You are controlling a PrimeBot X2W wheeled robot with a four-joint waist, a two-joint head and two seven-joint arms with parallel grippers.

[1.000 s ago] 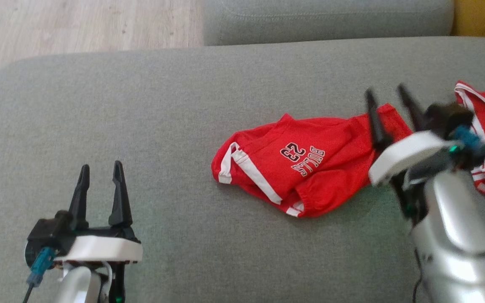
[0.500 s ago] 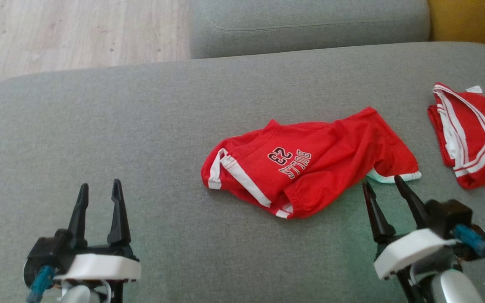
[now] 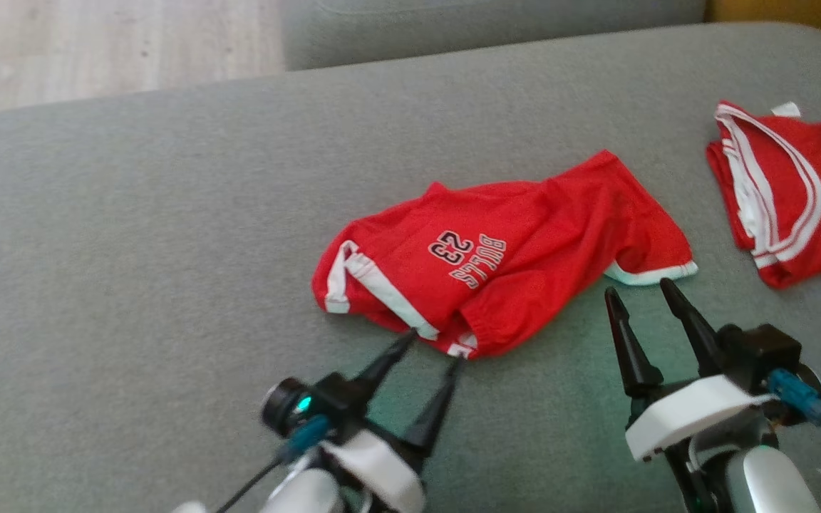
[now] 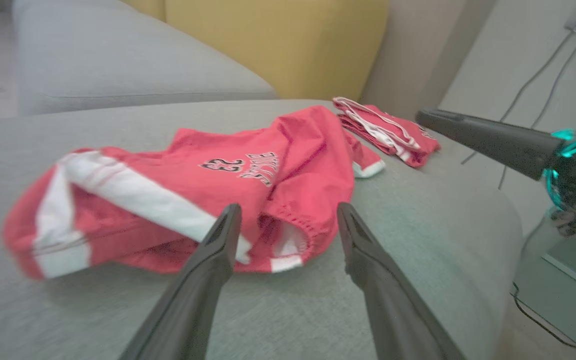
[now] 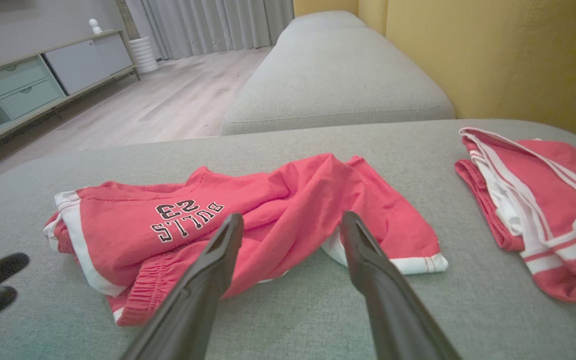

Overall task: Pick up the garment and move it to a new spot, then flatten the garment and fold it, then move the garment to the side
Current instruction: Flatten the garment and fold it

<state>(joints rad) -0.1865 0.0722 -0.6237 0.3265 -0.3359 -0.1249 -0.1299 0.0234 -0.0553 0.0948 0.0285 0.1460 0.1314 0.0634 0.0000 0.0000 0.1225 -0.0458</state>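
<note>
The garment (image 3: 503,253) is a pair of red shorts with white trim and "BULLS 23" print, lying crumpled on the grey sofa seat (image 3: 132,235). The left wrist view shows the garment (image 4: 193,180) close ahead, and the right wrist view shows the garment (image 5: 248,215) too. My left gripper (image 3: 433,349) is open, its fingertips right at the garment's near edge by the waistband. My right gripper (image 3: 637,293) is open with nothing in it, just short of the white-hemmed leg end.
A second red garment (image 3: 785,189) with white stripes lies folded at the seat's right side. Another grey cushion (image 3: 489,25) sits behind, with wood floor (image 3: 97,50) at the upper left. A yellow backrest (image 5: 493,55) rises on the right.
My left gripper has swung right from the lower left to the garment's near edge. My right gripper drew back off the garment earlier. The head camera has shifted.
</note>
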